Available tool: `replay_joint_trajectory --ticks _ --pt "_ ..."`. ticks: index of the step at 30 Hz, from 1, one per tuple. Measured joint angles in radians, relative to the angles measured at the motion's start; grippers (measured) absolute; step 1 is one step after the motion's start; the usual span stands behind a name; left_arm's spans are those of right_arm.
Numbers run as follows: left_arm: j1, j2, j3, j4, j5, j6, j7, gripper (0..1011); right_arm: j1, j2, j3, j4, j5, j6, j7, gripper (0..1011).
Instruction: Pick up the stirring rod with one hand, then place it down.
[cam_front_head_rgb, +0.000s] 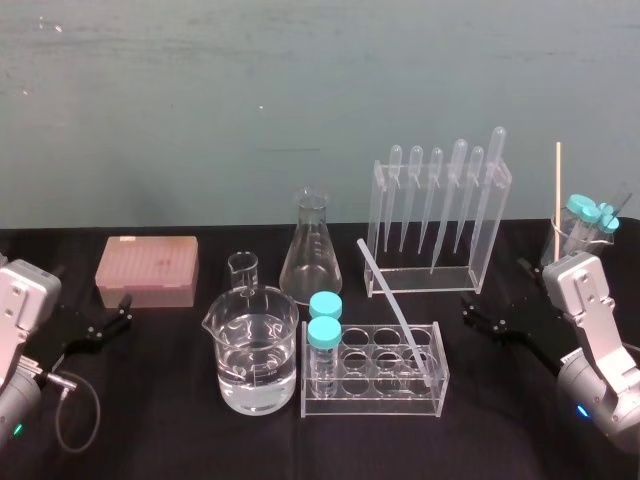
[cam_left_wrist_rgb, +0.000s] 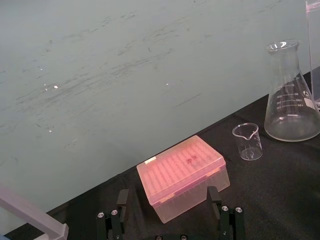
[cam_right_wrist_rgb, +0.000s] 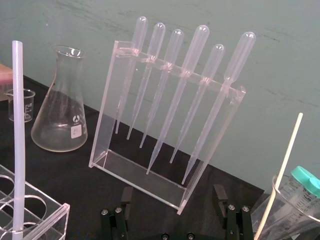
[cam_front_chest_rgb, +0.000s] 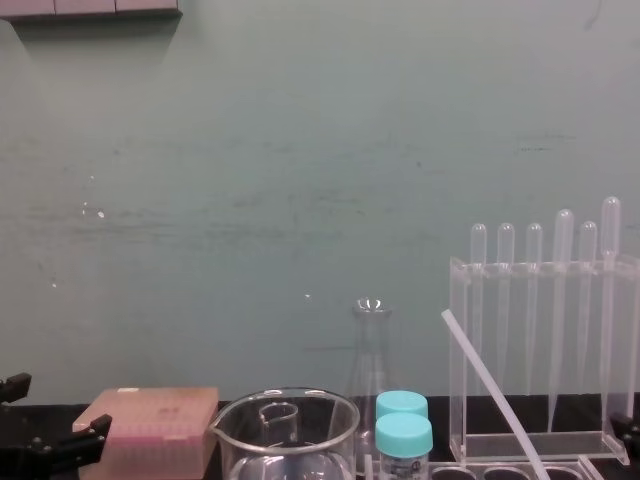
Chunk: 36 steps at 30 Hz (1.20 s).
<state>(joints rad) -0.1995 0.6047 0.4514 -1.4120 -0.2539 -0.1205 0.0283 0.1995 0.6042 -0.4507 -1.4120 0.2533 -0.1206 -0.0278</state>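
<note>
Stirring rod (cam_front_head_rgb: 397, 315): long, thin, straight, translucent white, of even thickness. It stands tilted in the clear tube rack (cam_front_head_rgb: 370, 403). Its lower end sits in a well at the rack's right end, and its upper end leans back and to the left, well above the rack. The left gripper (cam_front_head_rgb: 122, 312) and right gripper (cam_front_head_rgb: 470, 310) are black and two-fingered. Both have their fingers spread and are well apart from the rod.

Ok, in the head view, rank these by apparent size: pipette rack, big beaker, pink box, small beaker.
1. pipette rack
2. big beaker, though it is nearer the camera, which flatters it
3. pink box
4. small beaker
</note>
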Motion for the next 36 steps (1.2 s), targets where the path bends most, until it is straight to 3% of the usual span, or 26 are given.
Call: replay_joint_trajectory --ticks 11,16,19,23,26,27,31,34,36 --pt "0.0 0.0 0.0 0.0 0.0 0.0 0.0 1000 -0.011 -0.02 0.029 0.0 -0.016 -0.006 0.005 1003" --pt "0.0 0.0 0.0 0.0 0.0 0.0 0.0 1000 -0.015 -0.034 0.047 -0.001 -0.027 -0.034 0.005 1003" --pt "0.0 0.0 0.0 0.0 0.0 0.0 0.0 1000 -0.017 -0.041 0.058 -0.005 -0.045 -0.081 -0.003 1003" --pt "0.0 0.0 0.0 0.0 0.0 0.0 0.0 1000 -0.016 -0.05 0.06 -0.019 -0.12 -0.17 -0.041 1003" --pt "0.0 0.0 0.0 0.0 0.0 0.0 0.0 1000 -0.009 -0.056 0.051 -0.036 -0.211 -0.257 -0.074 1003" --pt "0.0 0.0 0.0 0.0 0.0 0.0 0.0 1000 -0.009 -0.056 0.051 -0.036 -0.211 -0.257 -0.074 1003" --pt "0.0 0.0 0.0 0.0 0.0 0.0 0.0 1000 0.003 -0.063 0.036 -0.053 -0.281 -0.341 -0.079 1003" --pt "0.0 0.0 0.0 0.0 0.0 0.0 0.0 1000 0.015 -0.069 0.025 -0.055 -0.289 -0.377 -0.052 1003" --pt "0.0 0.0 0.0 0.0 0.0 0.0 0.0 1000 0.027 -0.073 0.016 -0.055 -0.262 -0.388 -0.008 1003"
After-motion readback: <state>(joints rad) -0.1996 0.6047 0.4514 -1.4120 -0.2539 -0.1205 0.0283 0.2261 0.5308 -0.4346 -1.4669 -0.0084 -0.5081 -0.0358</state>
